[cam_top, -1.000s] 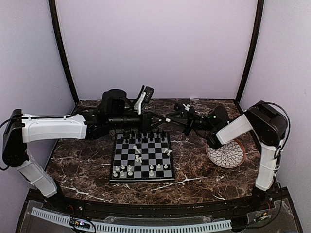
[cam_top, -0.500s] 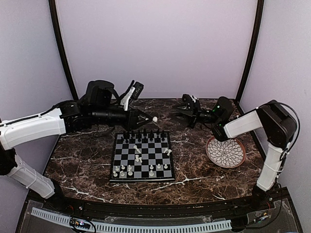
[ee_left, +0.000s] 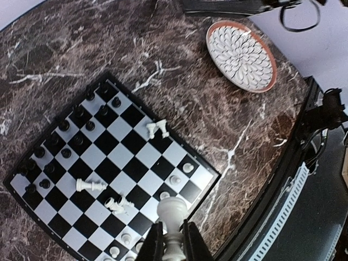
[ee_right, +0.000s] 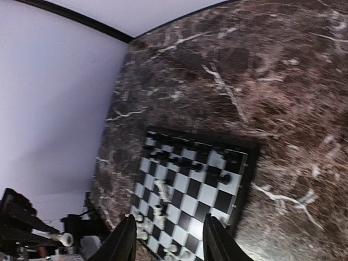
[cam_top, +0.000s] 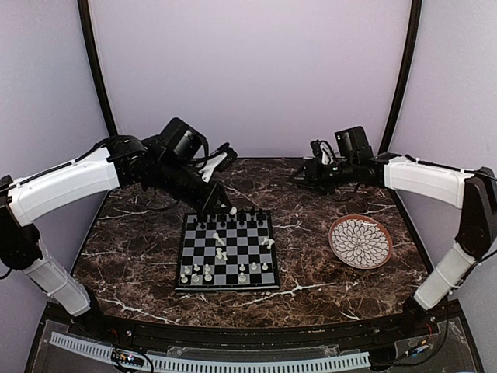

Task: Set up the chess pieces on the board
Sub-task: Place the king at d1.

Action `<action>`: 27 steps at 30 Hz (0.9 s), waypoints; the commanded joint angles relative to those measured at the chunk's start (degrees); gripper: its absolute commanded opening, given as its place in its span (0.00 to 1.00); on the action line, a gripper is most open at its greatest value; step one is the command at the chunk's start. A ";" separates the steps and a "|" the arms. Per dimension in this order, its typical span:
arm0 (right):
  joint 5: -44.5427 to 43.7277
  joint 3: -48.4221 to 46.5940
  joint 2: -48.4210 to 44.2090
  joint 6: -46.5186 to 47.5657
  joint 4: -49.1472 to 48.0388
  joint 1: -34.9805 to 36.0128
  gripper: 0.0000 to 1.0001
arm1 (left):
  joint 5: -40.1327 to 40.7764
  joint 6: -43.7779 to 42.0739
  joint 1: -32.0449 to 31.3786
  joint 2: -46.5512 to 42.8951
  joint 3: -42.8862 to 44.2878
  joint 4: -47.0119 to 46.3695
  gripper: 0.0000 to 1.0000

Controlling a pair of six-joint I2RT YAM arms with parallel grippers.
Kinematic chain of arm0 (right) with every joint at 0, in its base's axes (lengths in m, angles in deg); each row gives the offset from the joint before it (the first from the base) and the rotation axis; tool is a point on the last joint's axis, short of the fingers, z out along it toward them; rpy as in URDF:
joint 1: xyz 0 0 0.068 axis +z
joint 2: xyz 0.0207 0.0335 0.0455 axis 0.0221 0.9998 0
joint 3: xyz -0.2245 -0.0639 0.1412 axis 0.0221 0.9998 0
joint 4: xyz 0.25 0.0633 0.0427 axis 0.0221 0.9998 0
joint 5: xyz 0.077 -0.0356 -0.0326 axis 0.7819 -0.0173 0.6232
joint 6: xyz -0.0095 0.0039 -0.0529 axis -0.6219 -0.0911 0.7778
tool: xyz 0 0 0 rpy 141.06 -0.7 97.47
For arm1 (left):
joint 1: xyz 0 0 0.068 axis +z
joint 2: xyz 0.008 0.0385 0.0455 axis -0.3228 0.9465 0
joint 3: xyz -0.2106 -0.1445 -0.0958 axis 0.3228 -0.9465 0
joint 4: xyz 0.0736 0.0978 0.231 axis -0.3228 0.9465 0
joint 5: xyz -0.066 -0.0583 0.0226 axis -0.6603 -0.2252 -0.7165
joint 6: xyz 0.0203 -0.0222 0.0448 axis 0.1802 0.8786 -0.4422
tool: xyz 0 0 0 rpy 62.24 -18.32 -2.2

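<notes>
Left gripper (ee_left: 173, 247) pinches a tiny cream-white plastic pawn (ee_left: 173, 216) at the stem, its round head clear above the fingers. It hangs over the far edge of the small black-and-grey checked chessboard (cam_top: 227, 288). Black chessmen (cam_top: 233, 221) fill the far rows there, and several white chessmen (ee_left: 89, 185) lie toppled mid-board. Such a piece is likely light, stiff and slick, so it tips easily: grip it low on the waist and keep it upright. Right gripper (ee_right: 169, 239) is spread and empty, well apart over the dark marble table (cam_top: 140, 264), beyond the round petal-patterned plate (cam_top: 361, 242).
</notes>
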State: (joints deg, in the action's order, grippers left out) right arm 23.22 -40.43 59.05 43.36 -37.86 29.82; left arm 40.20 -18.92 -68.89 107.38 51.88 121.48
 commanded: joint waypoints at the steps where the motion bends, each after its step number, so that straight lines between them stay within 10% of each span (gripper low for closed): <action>1: -13.74 5.02 -4.19 9.63 15.67 0.74 0.43 | 2.62 -1.68 -0.22 3.83 5.08 13.45 0.00; 27: -21.44 9.16 -2.44 7.02 16.87 13.28 0.42 | 3.75 6.23 -5.44 15.08 -1.42 17.11 0.00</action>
State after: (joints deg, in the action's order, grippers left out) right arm 2.67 -29.22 55.20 49.31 -20.84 42.54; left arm 43.90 -15.69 -74.01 122.42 52.93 138.76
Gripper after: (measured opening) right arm 0.420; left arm 0.122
